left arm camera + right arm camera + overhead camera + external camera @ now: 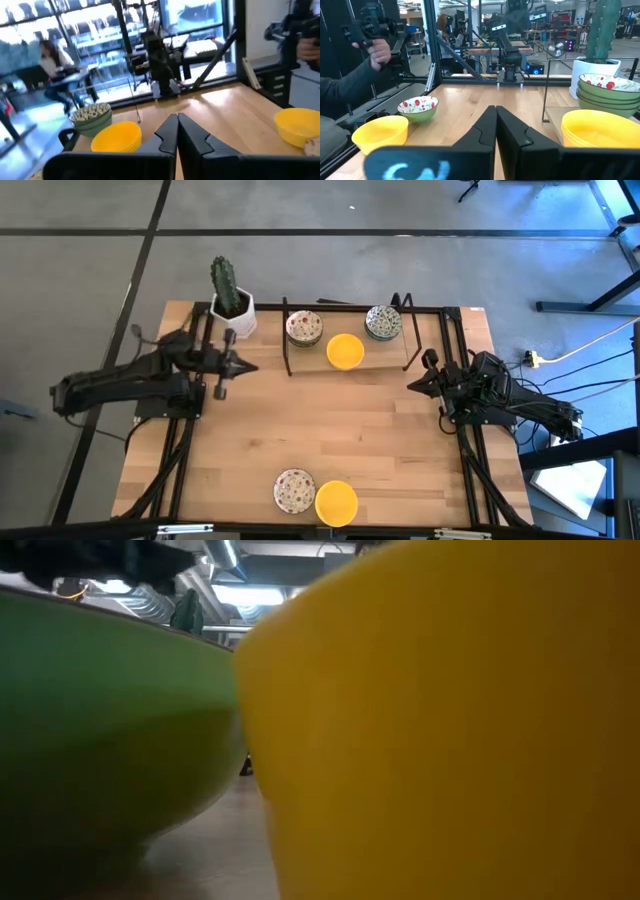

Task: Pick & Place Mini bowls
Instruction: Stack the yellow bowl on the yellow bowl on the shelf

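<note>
In the high view, a red-speckled bowl stack (303,328), a yellow bowl (345,351) and a green-grey patterned bowl (383,322) sit by the table's far edge. One speckled bowl (294,491) and one yellow bowl (336,503) rest at the near edge. My left gripper (250,367) hovers left of the far group, shut (177,120). My right gripper (411,385) hovers right of it, shut (496,112). In the low view, the near green-sided bowl (100,740) and the yellow bowl (450,720) fill the picture.
A cactus in a white pot (231,305) stands at the far left corner. A black wire frame (288,340) stands around the far bowls. Bare wood lies in the table's middle (330,425). Beyond the table a person's hand (380,50) holds a dark device.
</note>
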Available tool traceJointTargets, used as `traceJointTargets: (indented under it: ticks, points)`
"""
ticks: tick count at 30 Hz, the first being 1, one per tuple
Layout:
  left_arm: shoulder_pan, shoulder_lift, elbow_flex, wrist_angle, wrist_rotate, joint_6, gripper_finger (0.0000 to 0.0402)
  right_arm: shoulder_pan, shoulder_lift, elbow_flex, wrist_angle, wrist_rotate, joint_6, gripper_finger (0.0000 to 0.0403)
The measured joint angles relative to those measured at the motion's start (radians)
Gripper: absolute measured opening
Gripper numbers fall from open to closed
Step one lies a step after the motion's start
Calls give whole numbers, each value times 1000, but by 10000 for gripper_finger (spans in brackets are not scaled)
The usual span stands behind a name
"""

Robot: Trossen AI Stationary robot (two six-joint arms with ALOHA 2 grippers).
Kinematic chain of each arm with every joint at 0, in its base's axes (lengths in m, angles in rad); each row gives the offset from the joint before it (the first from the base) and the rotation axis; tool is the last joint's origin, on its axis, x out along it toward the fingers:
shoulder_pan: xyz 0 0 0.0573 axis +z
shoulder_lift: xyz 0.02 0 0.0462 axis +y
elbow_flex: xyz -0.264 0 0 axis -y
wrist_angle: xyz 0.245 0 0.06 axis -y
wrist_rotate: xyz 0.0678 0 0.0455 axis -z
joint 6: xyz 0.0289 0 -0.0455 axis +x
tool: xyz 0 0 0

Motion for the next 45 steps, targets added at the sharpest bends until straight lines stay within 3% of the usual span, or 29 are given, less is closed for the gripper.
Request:
traceJointTargets:
  ticks: [6, 12, 16, 28, 34, 45]
  points:
    - [41, -196, -149, 65, 115, -30, 1, 0, 0, 0, 0, 36, -8, 12]
    - [42, -272, -319, 162, 111, -38, 1, 0, 0, 0, -3, 78, -6, 12]
    - [41, -295, -382, 332, 110, -56, 3, 0, 0, 0, -4, 78, -7, 12]
    - [-15, -314, -381, 332, 107, -4, 1, 0, 0, 0, -27, 78, -33, 12]
    - [-16, -356, -381, 471, 114, 12, 3, 0, 0, 0, -24, 73, -36, 12]
    - [-21, -356, -381, 316, 113, -4, 7, 23, 1, 0, 16, 70, 2, 12]
